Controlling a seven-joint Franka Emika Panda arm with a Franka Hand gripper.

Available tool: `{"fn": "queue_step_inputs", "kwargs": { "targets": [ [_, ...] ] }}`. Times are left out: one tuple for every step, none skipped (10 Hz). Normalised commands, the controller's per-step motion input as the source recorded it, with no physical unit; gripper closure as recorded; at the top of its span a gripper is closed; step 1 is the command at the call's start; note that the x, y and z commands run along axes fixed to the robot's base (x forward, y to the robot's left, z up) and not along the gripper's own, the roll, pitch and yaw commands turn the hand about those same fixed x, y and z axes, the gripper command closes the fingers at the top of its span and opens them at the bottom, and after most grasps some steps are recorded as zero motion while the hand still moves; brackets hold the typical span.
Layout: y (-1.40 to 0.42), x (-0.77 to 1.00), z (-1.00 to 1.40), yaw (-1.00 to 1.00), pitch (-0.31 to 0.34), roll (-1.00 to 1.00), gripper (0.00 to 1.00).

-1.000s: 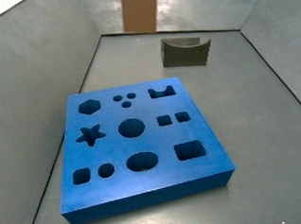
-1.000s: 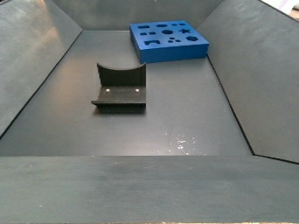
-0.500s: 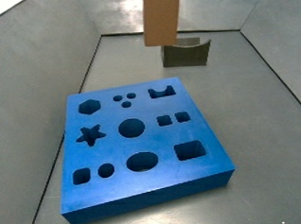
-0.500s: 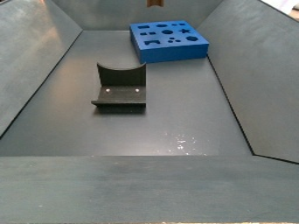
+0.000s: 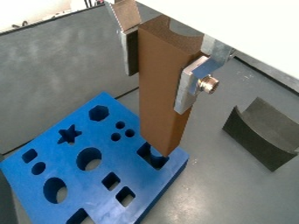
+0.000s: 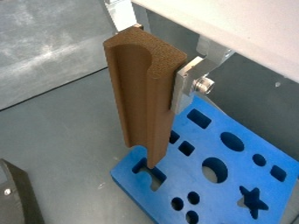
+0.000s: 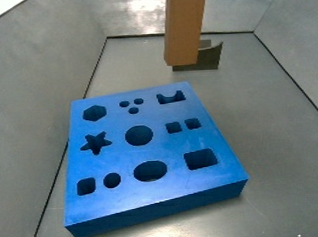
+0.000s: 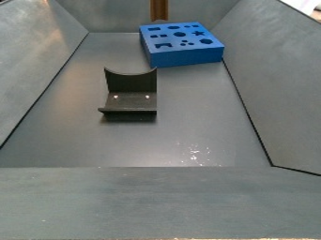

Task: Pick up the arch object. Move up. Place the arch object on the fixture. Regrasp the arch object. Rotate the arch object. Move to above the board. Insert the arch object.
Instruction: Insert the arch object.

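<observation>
Above the board (image 5: 87, 162), the hand (image 5: 163, 52) clamps the upright arch object (image 5: 162, 96); its lower end is above the arch hole.

We see a dull grey floor (image 8: 189, 103), matte and bare in a side view, with a few small bright specks (image 8: 194, 150) on it. Grey walls slope up and outward from it: a left wall (image 8: 32, 75), a right wall (image 8: 269, 66) and a low near wall (image 8: 150, 202) across the foreground. In a side view we see the floor (image 7: 276, 134) run to a back wall (image 7: 122, 12) that carries a soft pale sheen. Light is even, and shadows are faint.
</observation>
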Motion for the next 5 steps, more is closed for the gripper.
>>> {"fn": "queue_step_inputs", "kwargs": {
  "targets": [
    [0.00,0.00,-0.50,0.13,-0.036,0.08,1.00],
    [0.04,0.00,-0.15,0.00,-0.027,0.00,1.00],
    [0.00,0.00,-0.13,0.00,0.000,0.00,1.00],
    [0.00,-0.08,-0.46,0.00,-0.043,0.02,1.00],
    [0.00,-0.15,-0.61,0.03,-0.083,0.05,1.00]
  ]
}}
